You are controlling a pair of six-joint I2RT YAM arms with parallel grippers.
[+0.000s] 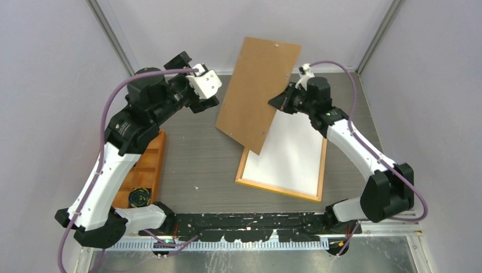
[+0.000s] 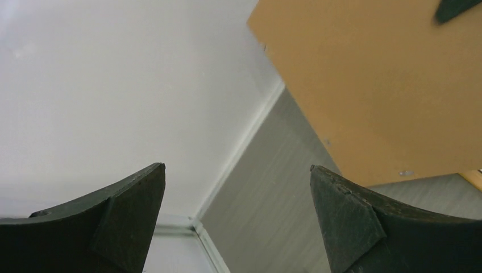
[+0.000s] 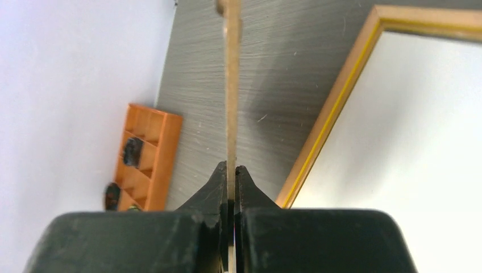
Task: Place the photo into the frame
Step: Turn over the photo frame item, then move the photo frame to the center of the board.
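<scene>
The frame (image 1: 278,190) lies face down on the table, its light wood edge and a yellow strip (image 3: 335,108) showing. Inside it lies the photo (image 1: 290,153), white back up (image 3: 409,142). The brown backing board (image 1: 258,85) is tilted up over the frame's far left corner. My right gripper (image 1: 282,101) is shut on the board's right edge, which runs edge-on between the jaws (image 3: 231,170). My left gripper (image 1: 211,79) hangs in the air left of the board, open and holding nothing (image 2: 237,170); the board (image 2: 375,85) is to its right.
An orange compartment tray (image 1: 145,165) with small dark items lies at the table's left edge, also visible in the right wrist view (image 3: 145,153). White walls close in the back and both sides. A black rail (image 1: 250,219) runs along the near edge.
</scene>
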